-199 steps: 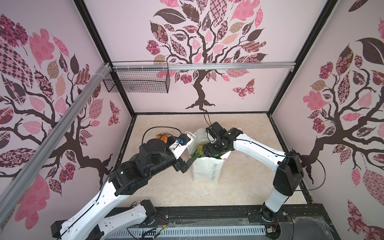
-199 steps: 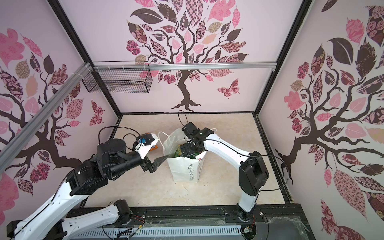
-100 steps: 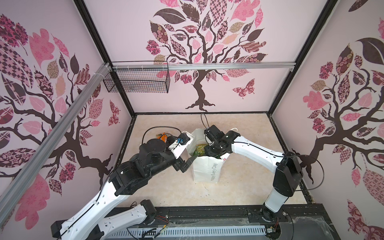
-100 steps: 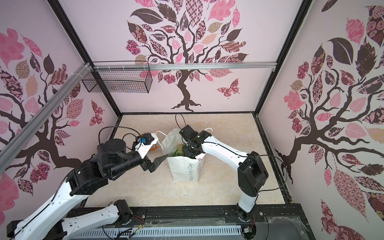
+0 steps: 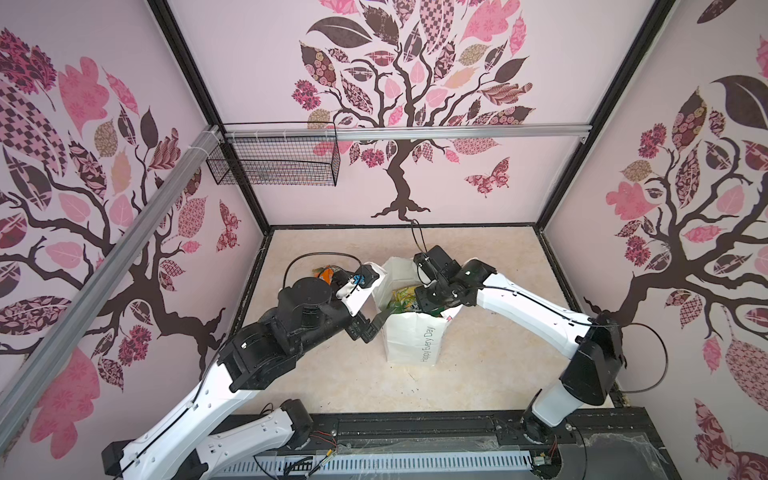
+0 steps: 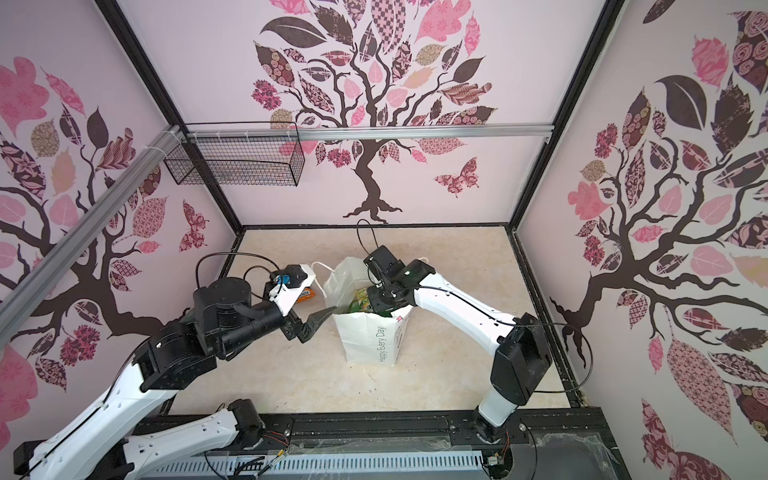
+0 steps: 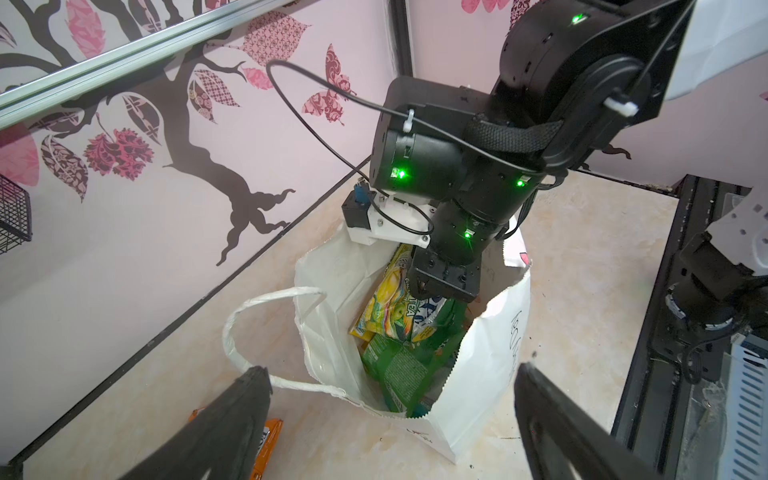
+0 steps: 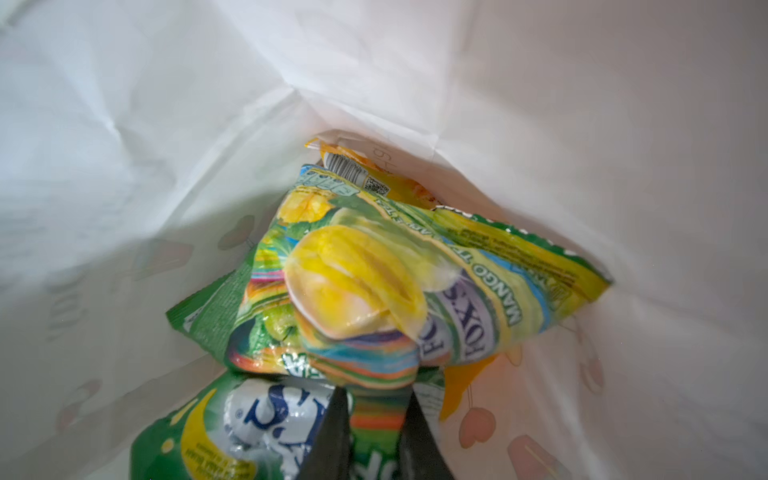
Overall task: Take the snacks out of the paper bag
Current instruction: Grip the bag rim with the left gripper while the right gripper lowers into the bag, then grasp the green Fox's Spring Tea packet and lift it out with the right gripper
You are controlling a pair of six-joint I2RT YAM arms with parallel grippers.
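The white paper bag (image 5: 411, 340) (image 6: 370, 340) (image 7: 490, 365) stands upright mid-floor with its mouth open. Several snacks (image 5: 401, 297) (image 6: 361, 301) (image 7: 388, 307) lie inside it. My right gripper (image 8: 376, 399) (image 7: 446, 307) reaches down into the bag. Its jaws are shut on the edge of a green-yellow "FOX'S" packet (image 8: 374, 266), which lies over a green packet (image 8: 232, 428) and a yellow-orange one (image 8: 374, 174). My left gripper (image 5: 376, 324) (image 6: 318, 324) (image 7: 390, 372) hangs open just outside the bag's left rim, holding nothing. An orange packet (image 5: 326, 274) (image 6: 307, 293) (image 7: 270, 436) lies on the floor behind the left wrist.
A black wire basket (image 5: 274, 164) (image 6: 232, 160) hangs from the rail at the back left. The bag's cord handle (image 7: 249, 316) droops outward toward the left gripper. Patterned walls close in three sides, and a black frame (image 5: 415, 428) runs along the front.
The right gripper has gone from open to shut on the FOX'S packet and has risen slightly inside the bag. The left arm has not moved.
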